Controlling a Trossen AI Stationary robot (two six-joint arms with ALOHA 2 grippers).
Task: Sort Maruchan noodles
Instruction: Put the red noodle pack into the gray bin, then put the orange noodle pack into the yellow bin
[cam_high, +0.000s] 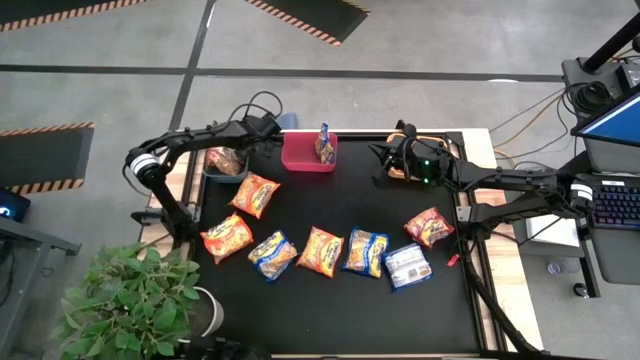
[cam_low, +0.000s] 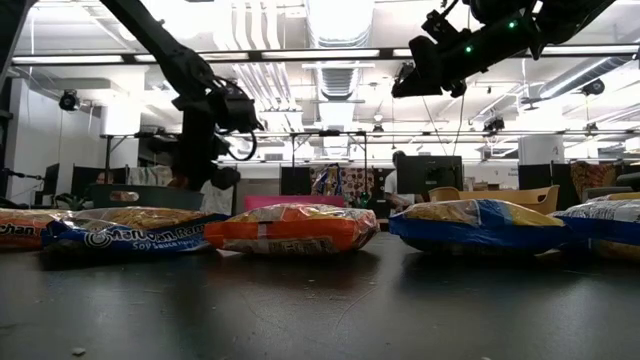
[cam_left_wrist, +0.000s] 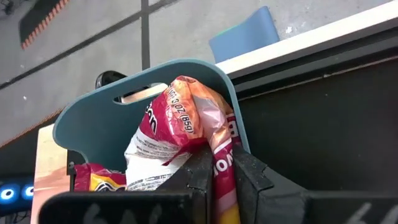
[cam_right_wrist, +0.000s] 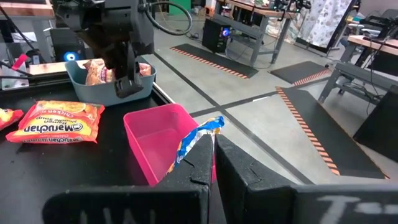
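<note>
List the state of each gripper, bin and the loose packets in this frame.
left gripper: shut on red-orange packet over the grey bin.
right gripper: shut, empty, above the orange bin.
red bin: holds one upright blue-and-yellow packet.
loose packets: flat on the table.

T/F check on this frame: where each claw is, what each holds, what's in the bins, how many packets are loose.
1. The left claw pinches a red-orange crinkly plastic noodle packet over the grey-blue plastic bin. True.
2. The right claw is open. False: it is shut.
3. The red plastic bin holds a blue-and-yellow packet. True.
4. Loose packets lie on the floor. False: they lie on the black table.
</note>
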